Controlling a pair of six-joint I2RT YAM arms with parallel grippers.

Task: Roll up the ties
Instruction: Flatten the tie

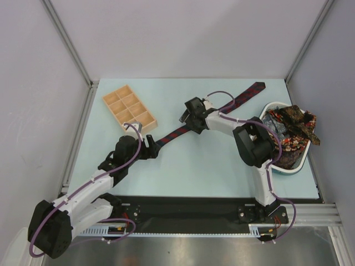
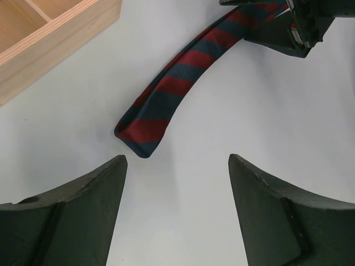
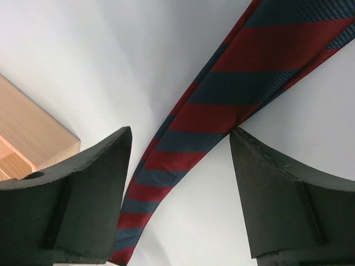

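A dark navy tie with red diagonal stripes (image 1: 222, 110) lies flat and stretched diagonally across the table, from the far right to its narrow end near the middle left. My left gripper (image 1: 151, 145) is open and empty just short of that narrow end (image 2: 143, 132), which lies a little beyond my fingertips in the left wrist view, where the gripper (image 2: 177, 160) shows its wide gap. My right gripper (image 1: 186, 117) is open over the tie's middle. In the right wrist view the gripper (image 3: 180, 133) straddles the tie (image 3: 222, 94), which runs between the fingers, unclamped.
A wooden compartment tray (image 1: 129, 108) stands at the far left, close to the left gripper; its corner shows in both wrist views (image 2: 50, 39) (image 3: 28, 138). A white tub (image 1: 288, 169) at the right edge holds a heap of several patterned ties (image 1: 291, 128).
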